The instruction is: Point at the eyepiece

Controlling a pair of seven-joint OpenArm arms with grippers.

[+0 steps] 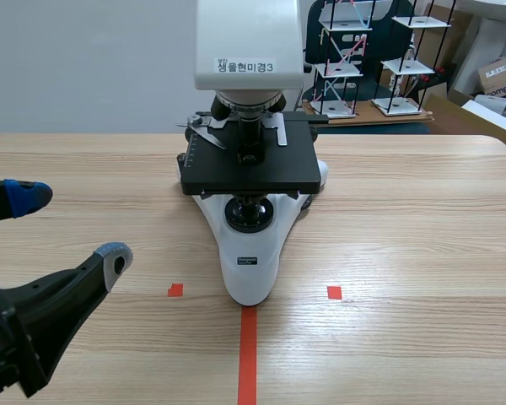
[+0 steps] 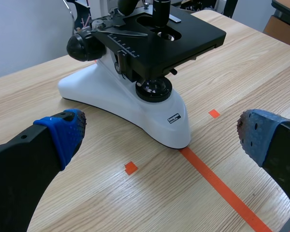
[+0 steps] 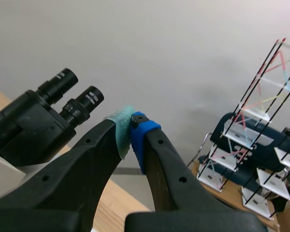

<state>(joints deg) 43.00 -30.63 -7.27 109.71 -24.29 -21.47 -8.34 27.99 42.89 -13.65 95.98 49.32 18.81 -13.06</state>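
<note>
My right end effector (image 3: 131, 131) is raised and pinched shut on nothing, its green and blue pads pressed together into one blunt tip. The two black cylindrical eyepieces (image 3: 77, 92) stand on the dark head of the white-and-black microscope (image 1: 249, 245). They lie just beside that tip on the green-pad side, slightly ahead of it. The nearer tube's rim is very close to the pad, and I cannot tell whether they touch.

My left end effector (image 1: 67, 226) is spread wide and holds nothing. It is low over the light wooden desk (image 1: 422, 236), with the microscope's white base ahead of it.

As I judge it, the tip currently aims a little past the eyepiece toward the wall. A clear point would need a small turn toward the green-pad side, so that my closed fingers line up with the nearer lens rim. I would stop short of contact, because a push could shift the head. My left side is best parked where it is, away from the base.
</note>
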